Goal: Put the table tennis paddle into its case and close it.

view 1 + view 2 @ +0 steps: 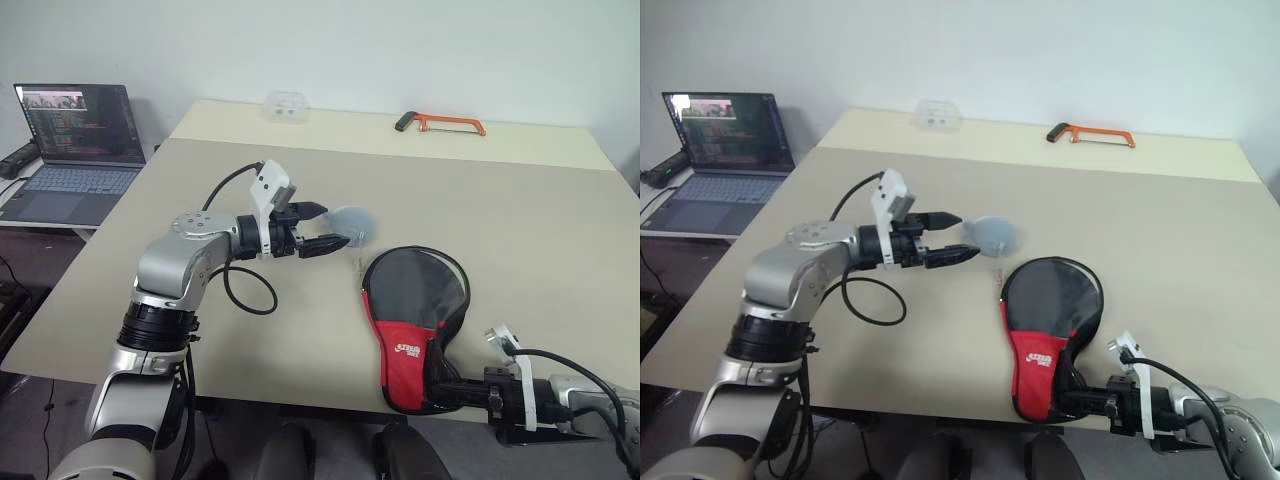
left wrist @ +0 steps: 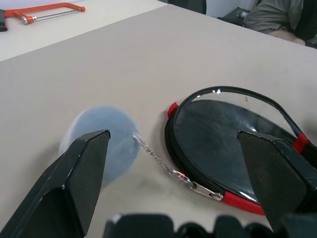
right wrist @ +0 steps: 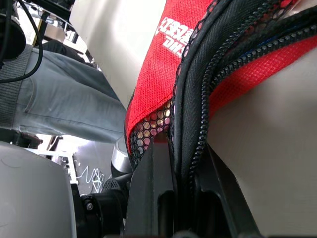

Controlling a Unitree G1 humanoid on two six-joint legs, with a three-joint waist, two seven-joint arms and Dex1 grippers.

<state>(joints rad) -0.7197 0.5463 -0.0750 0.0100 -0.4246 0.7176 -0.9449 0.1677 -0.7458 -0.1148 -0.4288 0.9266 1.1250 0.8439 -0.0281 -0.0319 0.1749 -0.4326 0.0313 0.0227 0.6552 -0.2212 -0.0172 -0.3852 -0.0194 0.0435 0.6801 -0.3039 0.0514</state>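
A beige tabletop (image 1: 520, 230) carries a paddle-shaped case (image 1: 412, 325), black with a red panel and white logo, its clear round side facing up. The case lies near the front edge, its narrow handle end reaching toward that edge. The dark round blade of the table tennis paddle (image 2: 223, 136) shows through the clear side, so the paddle sits inside the case.

The right gripper (image 1: 455, 391) has its jaws closed on the case's narrow end, pinching the black zip edge and mesh between them.

The left gripper (image 1: 322, 228) hovers above the tabletop with its jaws spread wide and nothing between them. Just beyond its fingertips lies a grey-blue plush (image 1: 352, 222), joined by a thin chain (image 2: 157, 159) to the zip pull at the case's round end. The case's round end lies just past the jaws, to one side.

An orange hacksaw (image 1: 440, 123) rests well beyond the jaws, near the tabletop's far edge. A laptop (image 1: 70, 150) stands open on a lower surface beside the tabletop.
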